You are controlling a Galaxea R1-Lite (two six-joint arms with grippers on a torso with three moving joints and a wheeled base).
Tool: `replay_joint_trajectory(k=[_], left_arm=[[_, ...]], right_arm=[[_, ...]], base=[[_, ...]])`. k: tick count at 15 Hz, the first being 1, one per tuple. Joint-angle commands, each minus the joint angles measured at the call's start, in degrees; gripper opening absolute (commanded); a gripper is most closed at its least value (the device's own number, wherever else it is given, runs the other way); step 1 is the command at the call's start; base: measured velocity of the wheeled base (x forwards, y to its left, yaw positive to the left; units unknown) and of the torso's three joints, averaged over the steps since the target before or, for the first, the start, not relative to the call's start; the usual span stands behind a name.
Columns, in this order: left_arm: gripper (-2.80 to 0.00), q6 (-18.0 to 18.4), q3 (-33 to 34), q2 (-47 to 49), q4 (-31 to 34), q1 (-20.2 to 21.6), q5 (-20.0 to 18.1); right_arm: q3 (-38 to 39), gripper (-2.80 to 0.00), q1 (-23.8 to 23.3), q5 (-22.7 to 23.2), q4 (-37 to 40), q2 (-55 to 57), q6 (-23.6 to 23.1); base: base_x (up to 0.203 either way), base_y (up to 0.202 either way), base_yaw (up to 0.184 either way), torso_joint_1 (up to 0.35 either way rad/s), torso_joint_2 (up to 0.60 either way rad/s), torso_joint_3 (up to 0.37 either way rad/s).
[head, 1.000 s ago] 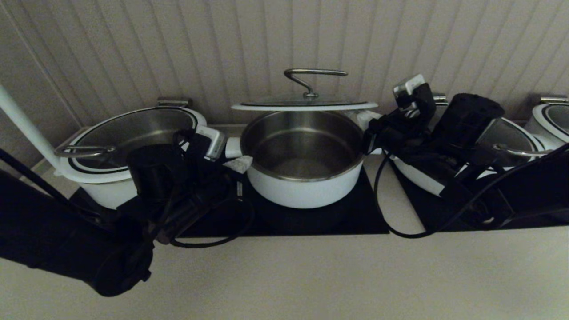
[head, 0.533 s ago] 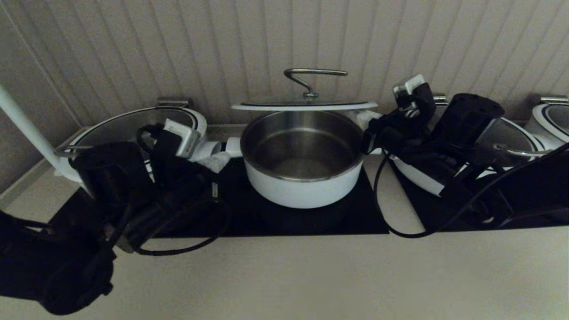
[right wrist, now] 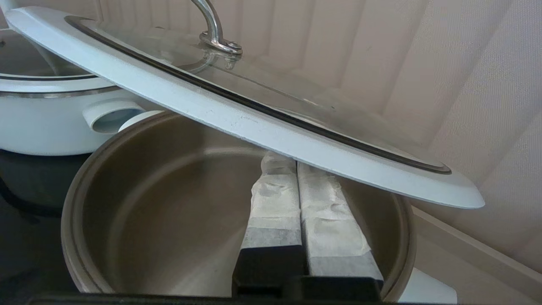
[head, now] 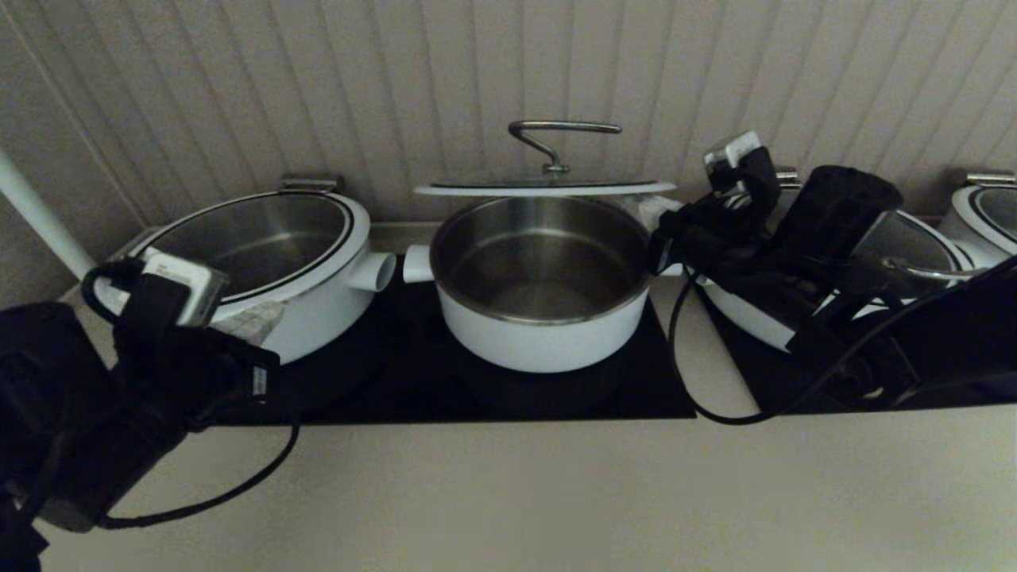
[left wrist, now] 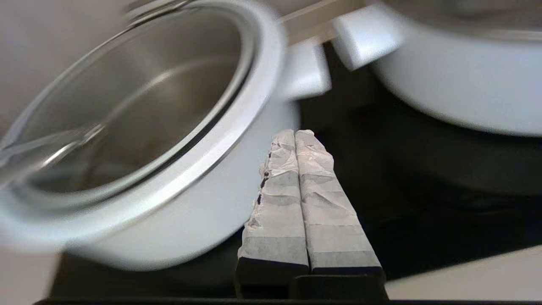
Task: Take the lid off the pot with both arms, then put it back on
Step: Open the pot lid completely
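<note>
The left arm [head: 119,381] hangs low at the near left, its gripper [left wrist: 295,134] pressed closed. The right gripper [right wrist: 283,163], fingers together, reaches forward, raised.

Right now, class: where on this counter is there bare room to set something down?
The pale counter in front of the black mat is bare. Behind, it is crowded: the pot, neighbouring pots and right gripper under the lid.
</note>
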Motion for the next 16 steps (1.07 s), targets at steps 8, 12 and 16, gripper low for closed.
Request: replay_joint_trajectory(k=[8,12,16], left_arm=[[-2.8,-0.2,16.6,-21.2,6.7,0.7,12.5],[-2.8,-1.8,17.8,-32.8,18.1,0.7,15.9],[-2.8,-1.3,17.7,-57.8,39.4,0.7,16.1]], right_arm=[[0.0,-2.8,0.0,0.1,-0.5,-0.8,-0.1],[-1.0,-2.8,0.0,0.2,-0.4,-0.8,0.0],[-1.1,-2.8,0.0,0.2,-0.5,-0.8,0.0]], base=[[0.0,0.0,0.0,0.0,0.0,0.0],[0.0,0.0,0.0,0.0,0.0,0.0],[0.0,0.0,0.0,0.0,0.0,0.0]])
